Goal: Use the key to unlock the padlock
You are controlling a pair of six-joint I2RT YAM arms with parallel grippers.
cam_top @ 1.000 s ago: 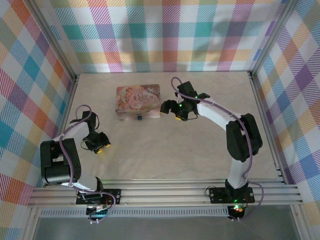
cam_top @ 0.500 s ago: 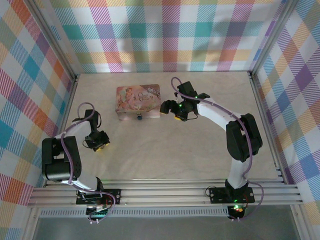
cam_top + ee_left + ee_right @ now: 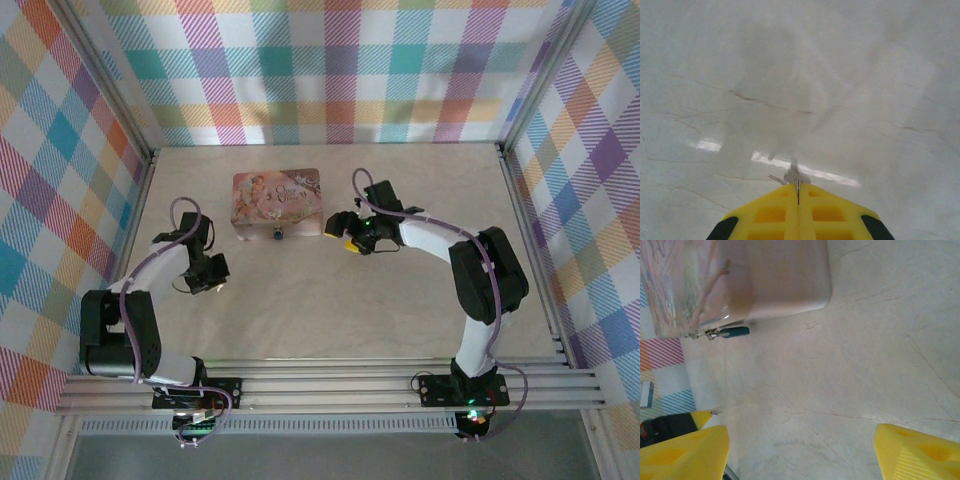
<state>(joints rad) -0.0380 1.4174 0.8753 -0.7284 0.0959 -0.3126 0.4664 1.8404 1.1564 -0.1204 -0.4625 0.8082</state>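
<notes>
While the pink illustrated tin box [image 3: 277, 198] lies flat toward the far left-centre of the pale marble-patterned table [image 3: 400, 300], one arm stands at each side of it. Padlock [image 3: 735, 332]: a small teal body on a silvery shackle, fastened at the clasp on the tin's near wall, about midway along it. In the right wrist view the padlock juts out from that wall, close to the tabletop, with its shackle end toward the clasp. Left gripper [image 3: 208, 278]: low over bare table, to the near left of the tin and well apart from the padlock. Its yellow fingers [image 3: 771, 215] are pressed together with no gap. A thin silvery key [image 3: 792, 175] sticks out from between their tips toward the table surface. How much of the key lies inside the grip is hidden. Right gripper [image 3: 342, 233]: just beside the tin's right end, its tips turned toward the tin. In the right wrist view its two yellow fingers [image 3: 685, 450] sit at opposite lower corners, spread wide, with bare table between them and nothing held. Tin and padlock lie ahead of this gripper, apart from both fingers. Plaid walls [image 3: 330, 70] enclose the table on three sides.
</notes>
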